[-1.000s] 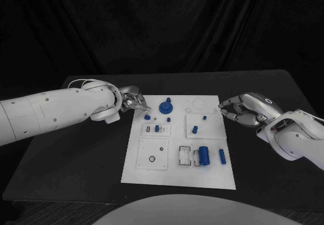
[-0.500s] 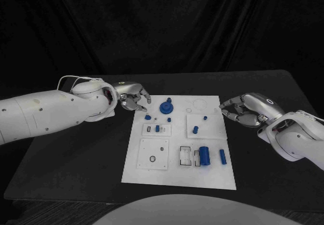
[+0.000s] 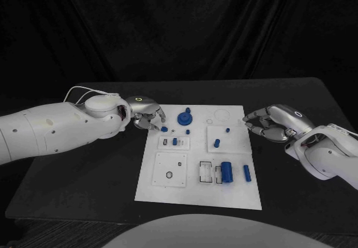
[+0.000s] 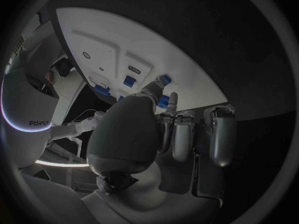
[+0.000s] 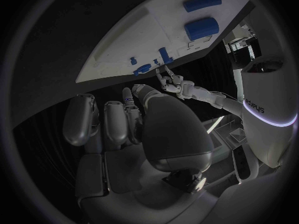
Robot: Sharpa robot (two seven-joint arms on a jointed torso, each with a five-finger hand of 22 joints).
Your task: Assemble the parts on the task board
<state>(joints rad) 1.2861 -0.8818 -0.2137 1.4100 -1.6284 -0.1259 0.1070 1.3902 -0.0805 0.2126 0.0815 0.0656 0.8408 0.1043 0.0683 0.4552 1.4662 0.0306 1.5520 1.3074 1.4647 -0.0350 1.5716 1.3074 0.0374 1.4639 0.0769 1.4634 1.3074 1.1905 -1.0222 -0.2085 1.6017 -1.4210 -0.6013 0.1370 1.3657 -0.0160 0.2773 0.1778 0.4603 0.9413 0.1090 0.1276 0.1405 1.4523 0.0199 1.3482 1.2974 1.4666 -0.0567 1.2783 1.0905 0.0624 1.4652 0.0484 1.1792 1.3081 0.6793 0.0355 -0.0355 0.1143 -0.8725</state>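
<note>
Left hand (image 3: pixel 148 114) at task board (image 3: pixel 200 194) upper left corner, fingertips near small blue part (image 3: pixel 164 129) at board edge. Right hand (image 3: pixel 270 123) off board's right edge over desk (image 3: pixel 89 181), fingers curled in, holding nothing. Blue cylinders (image 3: pixel 226 171) lie lower right on board.

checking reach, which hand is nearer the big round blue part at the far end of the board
Left. The left hand is just beside the big round blue part; the right hand sits off the task board's opposite edge.

Bare table (image 3: pixel 89 175) beside the task board (image 3: pixel 233 194); upright blue parts (image 3: pixel 183 119), apparently crowding its far end.
</note>
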